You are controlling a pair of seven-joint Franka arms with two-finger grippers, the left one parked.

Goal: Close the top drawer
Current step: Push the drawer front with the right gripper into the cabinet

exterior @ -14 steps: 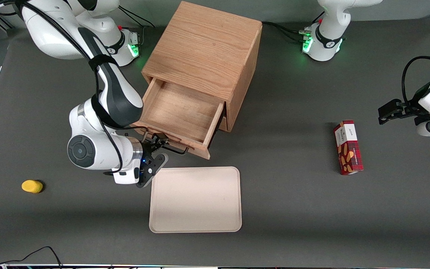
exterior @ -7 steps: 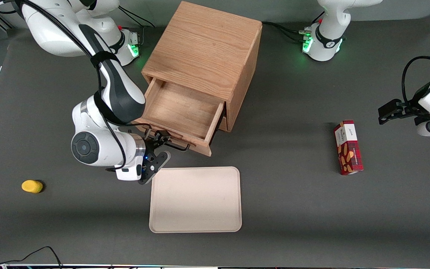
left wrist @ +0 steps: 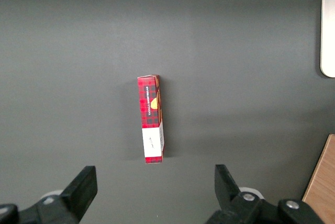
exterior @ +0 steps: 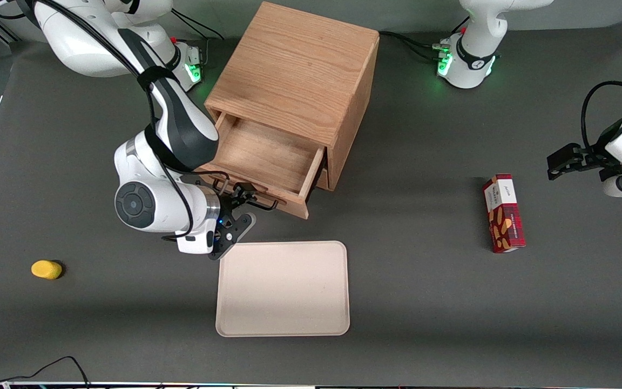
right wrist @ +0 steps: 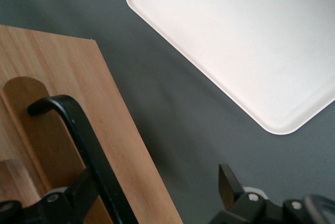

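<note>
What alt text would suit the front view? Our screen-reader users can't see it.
The working arm's tool, fingers open, sits at the black handle of the half-open top drawer of a wooden cabinet. A beige tray lies nearer the camera; a yellow object and red box lie apart.

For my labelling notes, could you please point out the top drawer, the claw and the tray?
top drawer (exterior: pixel 259 154): front view, its inside floor.
claw (exterior: pixel 243 208): front view, midway between fingertips, at the drawer handle.
tray (exterior: pixel 283 289): front view, its bare middle.

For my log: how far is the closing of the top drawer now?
Partly done: the top drawer has slid inward since a second ago, but its inside still shows. In hand: the gripper, open, pushes at the black handle. Left: push it flush with the cabinet.
</note>
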